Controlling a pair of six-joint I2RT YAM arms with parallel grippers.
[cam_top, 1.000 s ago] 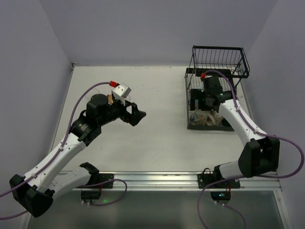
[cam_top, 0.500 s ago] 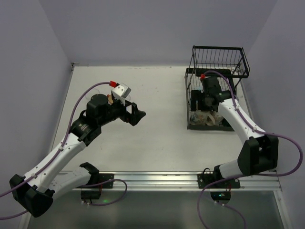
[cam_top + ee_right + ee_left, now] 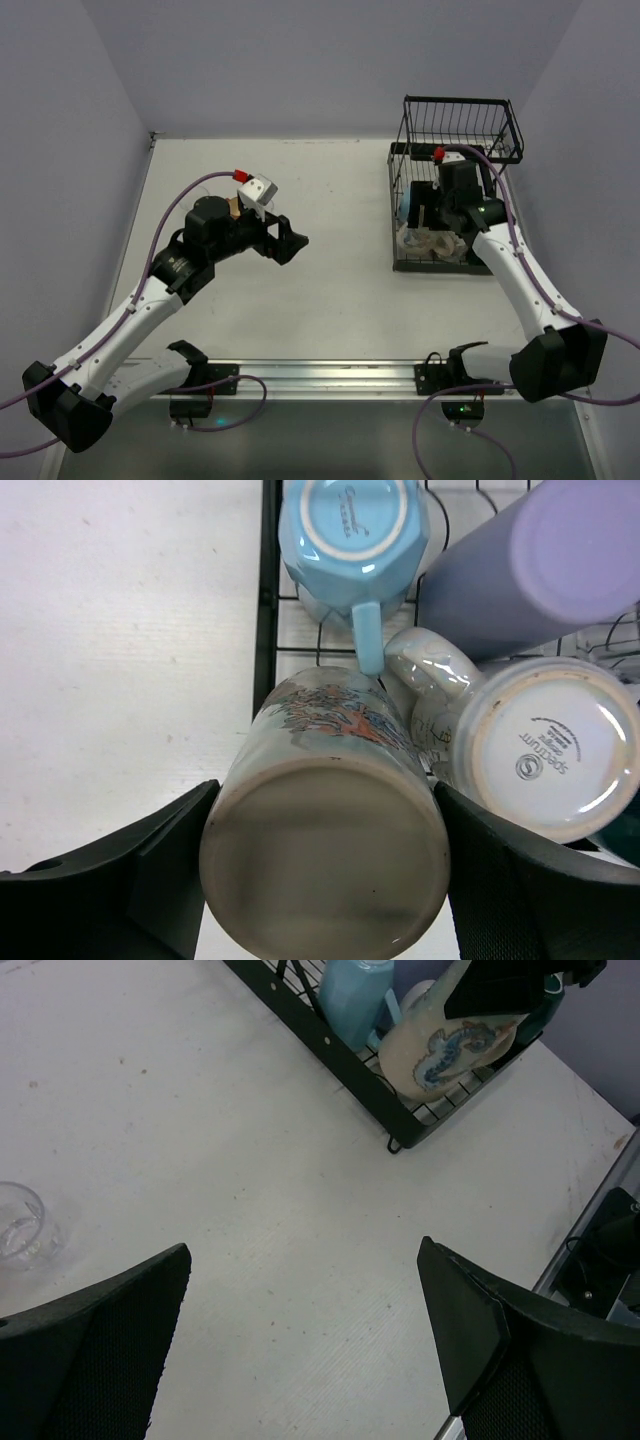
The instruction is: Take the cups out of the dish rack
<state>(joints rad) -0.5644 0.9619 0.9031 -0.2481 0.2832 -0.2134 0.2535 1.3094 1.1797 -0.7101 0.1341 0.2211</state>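
Lifting the beige mug (image 3: 325, 860) clear of the dish rack (image 3: 268, 600) looks to me like the step in hand. It wants a slow, straight rise before any swing toward the open middle of the tabletop (image 3: 330, 290). The glazed wall is likely slick, so I'd keep the grip firm and level. I'd also watch the neighbours, which crowd it closely enough to be dragged along.

The rack stands by the right edge of the tabletop, toward the far right corner, and this mug sits at its near left corner, base turned up. The right fingers (image 3: 520, 880) flank the mug, one against each side with no gap that I can see, so I take it as clamped between them. Its base fills the space between the pads.

Just to its right, touching or nearly so, is a white mug (image 3: 545, 745), also upside down, with its handle turned toward the beige one. Beyond that the light blue cup (image 3: 350, 530) points its handle down at the beige mug's far end. A lavender cup (image 3: 540, 570) lies beside it to the right. Farther back, the upper basket (image 3: 460, 125) overhangs the rack's far side.

Off toward the left, the left fingers (image 3: 110, 1350) are spread wide over bare tabletop, holding nothing. A clear glass (image 3: 22, 1222) stands nearby.
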